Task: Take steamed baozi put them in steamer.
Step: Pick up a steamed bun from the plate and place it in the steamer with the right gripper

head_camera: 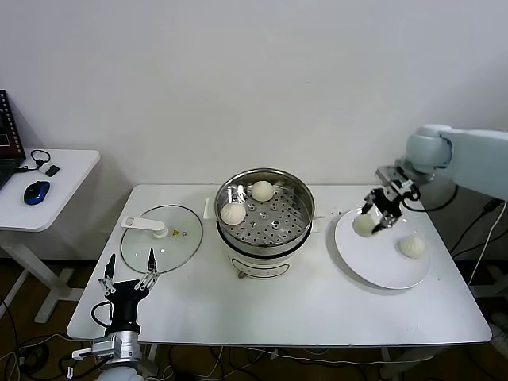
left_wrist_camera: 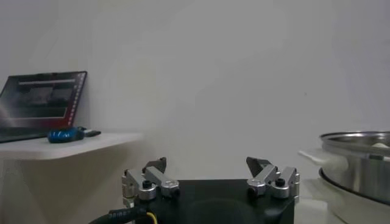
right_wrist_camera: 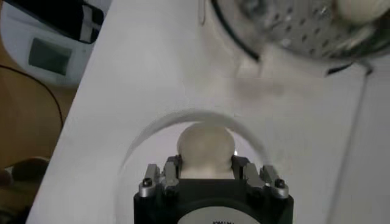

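Note:
The steamer stands mid-table, its perforated tray holding two cream baozi, one at the back and one at the left. Above the white plate to the right, my right gripper is shut on a third baozi; the right wrist view shows this bun squeezed between the jaws, the steamer farther off. Another baozi lies loose on the plate. My left gripper waits open at the table's front left, fingers forward.
A glass lid with a white handle lies flat left of the steamer. A side desk at far left carries a blue mouse and a laptop. The left wrist view shows the steamer's rim.

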Robot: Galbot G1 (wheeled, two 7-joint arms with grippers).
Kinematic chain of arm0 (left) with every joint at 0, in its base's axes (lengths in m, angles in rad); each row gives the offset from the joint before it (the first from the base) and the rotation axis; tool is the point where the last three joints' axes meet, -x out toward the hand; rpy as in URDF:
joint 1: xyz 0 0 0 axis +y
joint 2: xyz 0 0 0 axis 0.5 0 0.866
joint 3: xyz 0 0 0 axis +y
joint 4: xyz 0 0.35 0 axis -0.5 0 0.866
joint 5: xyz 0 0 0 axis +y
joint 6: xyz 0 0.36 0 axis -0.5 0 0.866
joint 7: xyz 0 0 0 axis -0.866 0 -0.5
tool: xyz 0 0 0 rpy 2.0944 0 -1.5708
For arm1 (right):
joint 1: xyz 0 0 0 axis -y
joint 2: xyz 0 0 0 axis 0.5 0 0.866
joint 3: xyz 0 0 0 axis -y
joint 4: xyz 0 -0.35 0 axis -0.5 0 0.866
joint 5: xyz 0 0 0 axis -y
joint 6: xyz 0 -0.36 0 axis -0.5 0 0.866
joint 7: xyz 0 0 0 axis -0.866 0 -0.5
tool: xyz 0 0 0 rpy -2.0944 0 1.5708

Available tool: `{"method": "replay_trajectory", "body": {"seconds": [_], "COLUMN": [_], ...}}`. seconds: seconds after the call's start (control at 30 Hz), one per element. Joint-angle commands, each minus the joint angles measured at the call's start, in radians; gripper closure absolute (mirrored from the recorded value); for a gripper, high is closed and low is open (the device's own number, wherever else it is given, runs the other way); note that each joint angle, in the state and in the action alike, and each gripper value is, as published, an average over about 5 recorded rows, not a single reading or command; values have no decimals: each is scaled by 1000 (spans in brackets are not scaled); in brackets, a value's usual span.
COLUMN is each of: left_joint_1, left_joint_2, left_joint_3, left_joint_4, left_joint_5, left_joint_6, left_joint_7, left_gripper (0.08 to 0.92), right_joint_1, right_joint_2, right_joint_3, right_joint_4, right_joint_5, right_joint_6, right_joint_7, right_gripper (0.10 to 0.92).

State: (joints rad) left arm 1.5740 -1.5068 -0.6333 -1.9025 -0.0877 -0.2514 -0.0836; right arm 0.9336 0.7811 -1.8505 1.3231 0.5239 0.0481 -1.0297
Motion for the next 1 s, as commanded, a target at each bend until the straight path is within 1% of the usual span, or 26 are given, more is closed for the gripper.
{"method": "replay_trajectory", "body": {"seconds": [0.03,0.17,0.33,0.47,0.57,0.73,1.0], "left_joint_1": [-2,-1,1,4,7,11,20], "left_joint_2": [6,7,6,3,0,-6,-17], "left_joint_3": [1,1,1,0,1,3,4], "left_joint_4": [-3,-3,-4,-5,-6,-8,-14], "left_joint_5": [-5,-7,-7,-6,-4,1,9], "left_joint_6": [1,-3,-6,-7,-8,-10,-15], "left_joint_7": [0,-1,-3,-3,-4,-4,-5], "left_gripper": [177,177,177,177,177,177,177], "right_joint_1": [183,158,108,77,52,10,-74], "right_joint_2": [168,238,316,346,357,377,427], "right_joint_3": [19,50,73,85,101,121,161], "right_joint_4": [51,45,21,23,29,33,-11], "right_joint_5": [64,50,-8,-95,-174,-281,-403], "right_joint_6": [69,123,241,346,407,466,510], "right_joint_7": [-5,19,83,116,131,145,160], "right_gripper": [465,465,466,471,457,431,432]}}
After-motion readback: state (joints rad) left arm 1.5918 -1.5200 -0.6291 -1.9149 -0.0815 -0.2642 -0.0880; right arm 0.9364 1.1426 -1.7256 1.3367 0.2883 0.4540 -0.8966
